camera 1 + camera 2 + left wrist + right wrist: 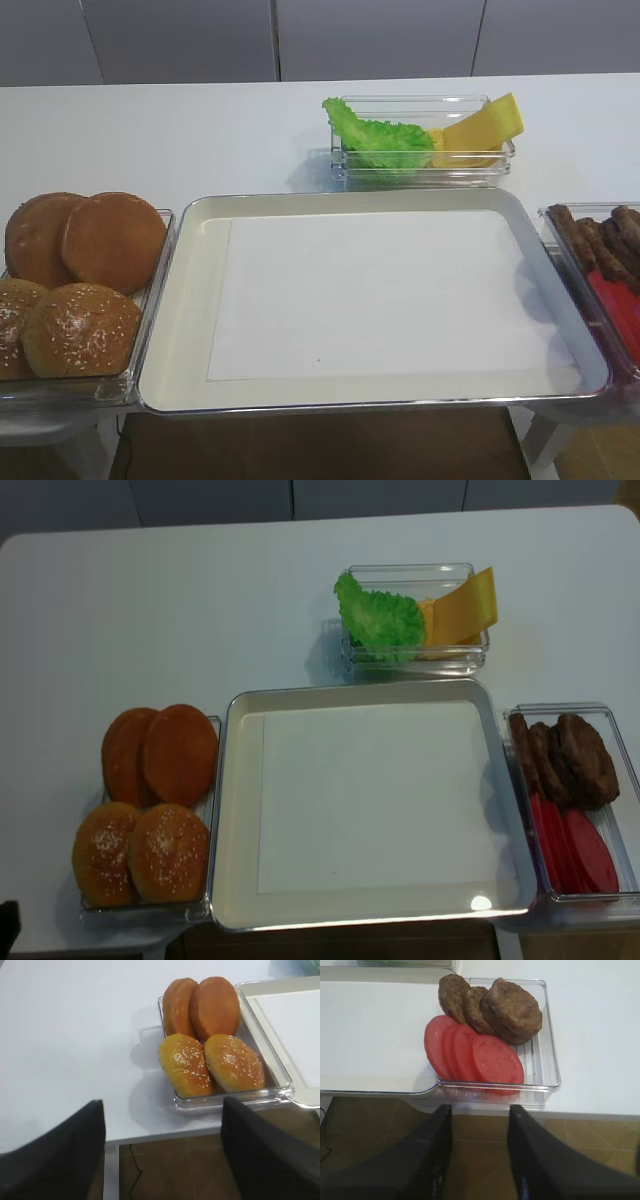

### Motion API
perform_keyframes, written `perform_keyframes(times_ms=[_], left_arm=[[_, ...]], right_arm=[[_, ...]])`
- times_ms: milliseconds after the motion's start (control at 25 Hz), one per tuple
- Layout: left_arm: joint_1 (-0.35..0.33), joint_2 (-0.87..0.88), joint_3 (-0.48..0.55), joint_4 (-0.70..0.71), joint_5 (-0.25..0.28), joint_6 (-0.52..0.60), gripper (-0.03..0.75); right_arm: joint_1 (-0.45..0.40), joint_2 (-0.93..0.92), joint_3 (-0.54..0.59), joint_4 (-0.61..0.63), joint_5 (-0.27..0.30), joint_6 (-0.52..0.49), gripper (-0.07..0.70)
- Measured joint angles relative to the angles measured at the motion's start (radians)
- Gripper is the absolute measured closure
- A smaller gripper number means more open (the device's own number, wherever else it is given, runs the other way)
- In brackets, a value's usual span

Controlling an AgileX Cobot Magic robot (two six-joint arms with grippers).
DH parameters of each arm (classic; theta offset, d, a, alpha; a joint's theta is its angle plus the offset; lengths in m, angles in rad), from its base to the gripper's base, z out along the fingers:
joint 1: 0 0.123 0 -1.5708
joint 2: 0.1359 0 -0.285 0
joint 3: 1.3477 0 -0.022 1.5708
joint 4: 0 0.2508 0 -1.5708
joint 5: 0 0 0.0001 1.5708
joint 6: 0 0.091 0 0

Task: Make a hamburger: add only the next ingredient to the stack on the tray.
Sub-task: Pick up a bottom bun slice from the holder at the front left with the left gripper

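Left tool (162, 1155): two dark fingers (60, 1155) standing well apart, nothing between them, hanging below the near edge of the table (65, 1035) in the left wrist view. Your step in hand, as judged: fetch the first bun half.

Bun bin (280, 1091), clear plastic, at the tray's left side: two sesame-seeded buns (212, 1064) in its near half, two smooth golden-brown bun halves (202, 1007) in its far half, leaning one on the other. The right-hand one (113, 240) is likely your pick, being the one on top. It lies ahead of the left tool, beyond the seeded pair and slightly to the right of the gap. Carry the tool over the seeded buns, come down from above on the top half's edges, close gently, since bread dents.

Tray (180, 300), silver, lined with white paper (380, 290): bare, no stack begun. Set the half flat near the paper's middle.

Lettuce (375, 135) and cheese (480, 125) bin, behind the tray: leave alone.

Patties (492, 1007) and tomato slices (472, 1052), in the bin at the tray's right side: leave alone.

Right tool (480, 1152): fingers apart, holding nothing, below the table edge before the tomato bin; keep it parked.
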Motion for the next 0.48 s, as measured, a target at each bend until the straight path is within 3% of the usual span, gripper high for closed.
perform_keyframes(times_ms=[200,480], left_arm=[[0.000,0.213,-0.051,-0.022,-0.075,0.000,0.246],[0.000,0.573,-0.204,-0.022,-0.163,0.011,0.267]], right_arm=[[0.000,0.000,0.000,0.000,0.000,0.000,0.353],[0.000,0.000,0.000,0.000,0.000,0.000,0.353]])
